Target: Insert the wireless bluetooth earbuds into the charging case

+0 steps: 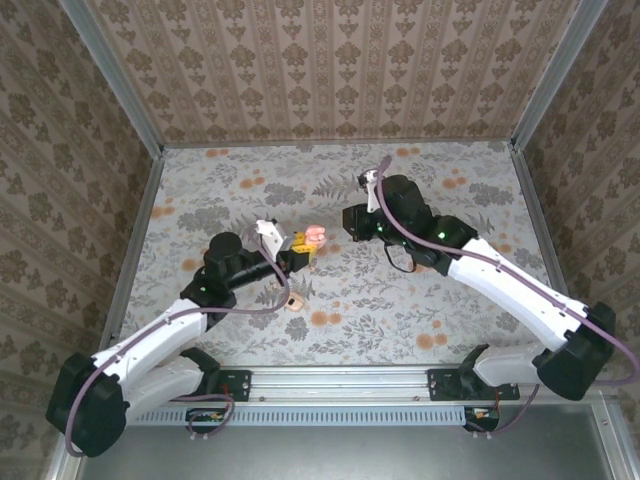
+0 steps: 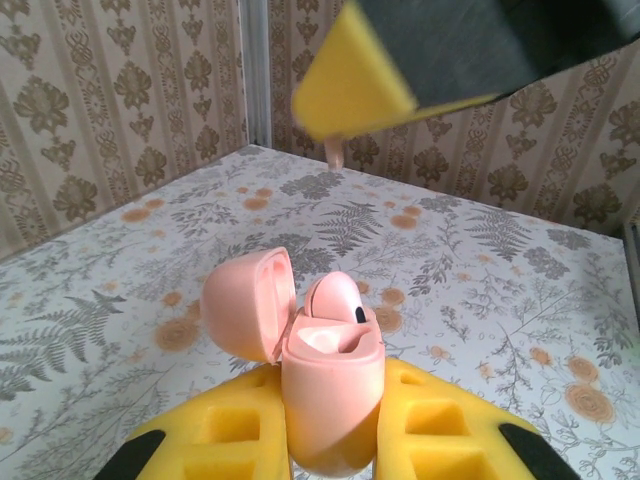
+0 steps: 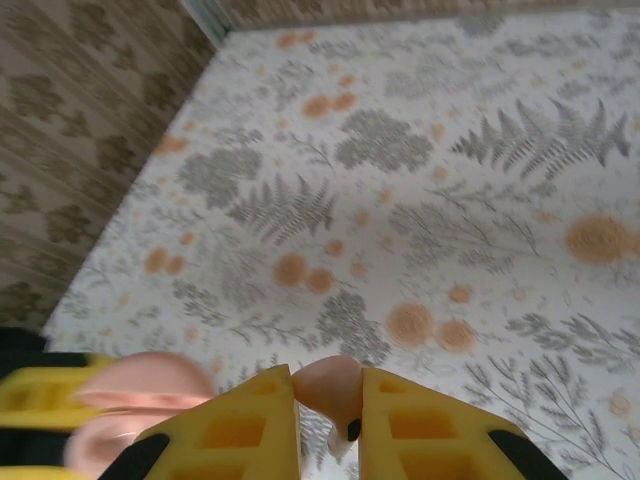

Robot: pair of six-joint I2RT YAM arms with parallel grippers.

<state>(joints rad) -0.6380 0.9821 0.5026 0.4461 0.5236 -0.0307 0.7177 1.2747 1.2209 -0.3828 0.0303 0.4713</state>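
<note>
Left tool (image 2: 331, 432): narrow, yellow pads clamped on the lower body of the charging case (image 2: 332, 385). The case is held off the desk (image 2: 520, 260), upright, mouth up, with its hinged lid (image 2: 245, 305) swung back and open. Likely reason: a lifted, pinned case gives a fixed target and cannot skid when something is pressed into it.

A seated earbud (image 2: 338, 298) rests in the case. A paler hollow just beside it looks vacant, though the angle leaves some doubt.

Right tool (image 3: 326, 380): narrow, pinching the held earbud (image 3: 322, 388) by its rounded head. The stem pokes out below the pads. Gripping the head probably leaves the stem free to lead into the socket.

In the left wrist view the right tool hangs above the case and a little beyond it, clear of the lid, not touching.

Judgement: half done. The remaining move calls for lining the stem up over the vacant hollow. The open lid stands close and could be knocked.
</note>
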